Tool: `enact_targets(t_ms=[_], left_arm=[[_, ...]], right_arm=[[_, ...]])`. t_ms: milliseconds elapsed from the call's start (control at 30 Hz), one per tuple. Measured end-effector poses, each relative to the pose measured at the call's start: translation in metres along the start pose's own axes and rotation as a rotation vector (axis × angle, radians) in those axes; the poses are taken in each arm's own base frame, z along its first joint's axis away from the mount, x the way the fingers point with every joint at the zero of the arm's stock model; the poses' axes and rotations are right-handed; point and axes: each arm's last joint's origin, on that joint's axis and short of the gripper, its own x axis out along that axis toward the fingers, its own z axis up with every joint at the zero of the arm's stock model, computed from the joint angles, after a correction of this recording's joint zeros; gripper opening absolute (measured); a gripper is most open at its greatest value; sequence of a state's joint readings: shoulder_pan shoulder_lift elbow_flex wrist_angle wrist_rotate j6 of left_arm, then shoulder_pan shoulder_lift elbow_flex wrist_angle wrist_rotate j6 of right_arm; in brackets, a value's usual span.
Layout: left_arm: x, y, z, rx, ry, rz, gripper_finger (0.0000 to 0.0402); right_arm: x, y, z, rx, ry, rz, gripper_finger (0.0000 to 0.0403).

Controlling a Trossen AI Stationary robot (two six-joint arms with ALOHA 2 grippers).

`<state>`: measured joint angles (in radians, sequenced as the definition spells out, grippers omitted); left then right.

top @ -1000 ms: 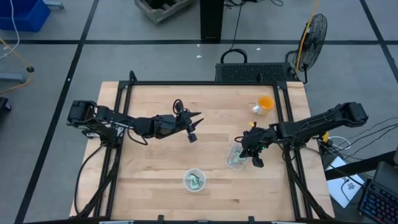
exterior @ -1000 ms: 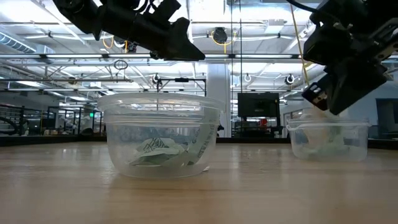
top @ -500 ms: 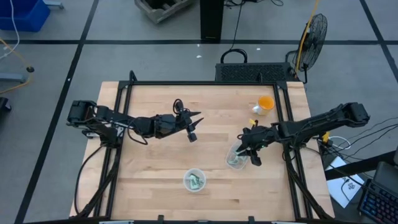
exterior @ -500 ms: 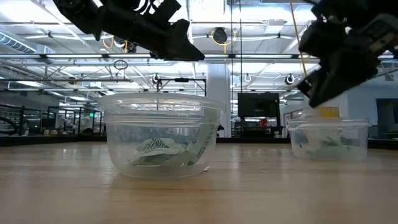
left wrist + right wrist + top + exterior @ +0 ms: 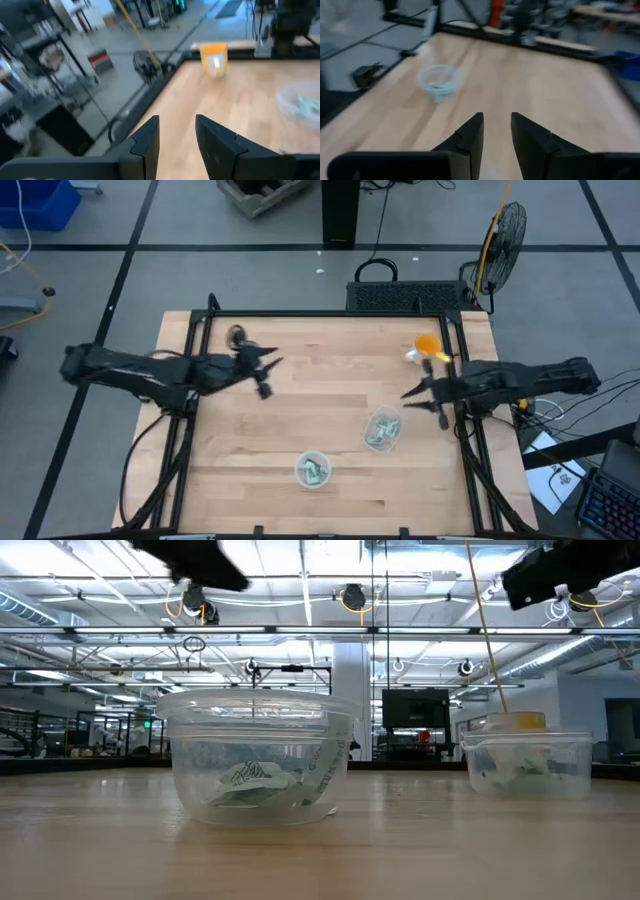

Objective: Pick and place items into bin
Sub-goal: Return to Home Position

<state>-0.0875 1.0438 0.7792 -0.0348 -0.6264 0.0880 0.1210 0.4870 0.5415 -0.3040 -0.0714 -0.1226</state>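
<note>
Green-and-white wrapped pieces lie inside one clear round cup and one clear rectangular tub: the cup (image 5: 312, 469) near the table's near edge, the tub (image 5: 383, 428) right of centre. In the low view the near cup (image 5: 255, 760) and the far tub (image 5: 527, 765) both show crumpled pieces on their floors. My left gripper (image 5: 265, 370) hovers over the table's left half, open and empty, its fingers (image 5: 150, 142) apart. My right gripper (image 5: 420, 395) hovers beside the right rail, beyond the right tub, open and empty (image 5: 496, 132). No loose piece shows on the wood.
An orange cup (image 5: 427, 346) stands near the far right corner, also seen in the left wrist view as the orange cup (image 5: 214, 59). A black frame rail (image 5: 320, 313) runs around the table. Bare wood lies between the arms.
Both arms have drawn back and risen. My left gripper moved from the table's centre toward its left edge. My right gripper left its place above the right tub and moved toward the right and far edges. The cup, the tub and their pieces stayed put.
</note>
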Motion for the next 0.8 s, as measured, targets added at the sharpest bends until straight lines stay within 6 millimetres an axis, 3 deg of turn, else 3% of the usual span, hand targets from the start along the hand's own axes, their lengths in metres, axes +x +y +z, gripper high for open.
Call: enact_targets(t_ms=[167, 333, 433, 633, 800], left_arm=[[-0.059, 0.037, -0.016, -0.085, 0.152, -0.069, 0.0134], [-0.099, 0.06, -0.039, -0.292, 0.302, -0.177, 0.0134], [-0.105, 0.062, -0.049, -0.303, 0.257, -0.186, 0.0134], [-0.095, 0.047, -0.084, -0.189, 0.057, -0.275, 0.0134], [-0.084, 0.033, -0.115, -0.218, -0.096, -0.368, 0.0134]], right_arm=[[-0.034, 0.0, -0.01, 0.03, -0.038, -0.089, 0.0091], [-0.042, 0.002, -0.019, 0.145, -0.163, -0.094, 0.0091], [-0.033, 0.003, -0.031, 0.151, -0.214, -0.096, 0.0091], [-0.007, 0.004, -0.059, 0.142, -0.317, -0.099, 0.0091], [-0.001, 0.006, -0.067, 0.167, -0.357, -0.036, 0.0091]])
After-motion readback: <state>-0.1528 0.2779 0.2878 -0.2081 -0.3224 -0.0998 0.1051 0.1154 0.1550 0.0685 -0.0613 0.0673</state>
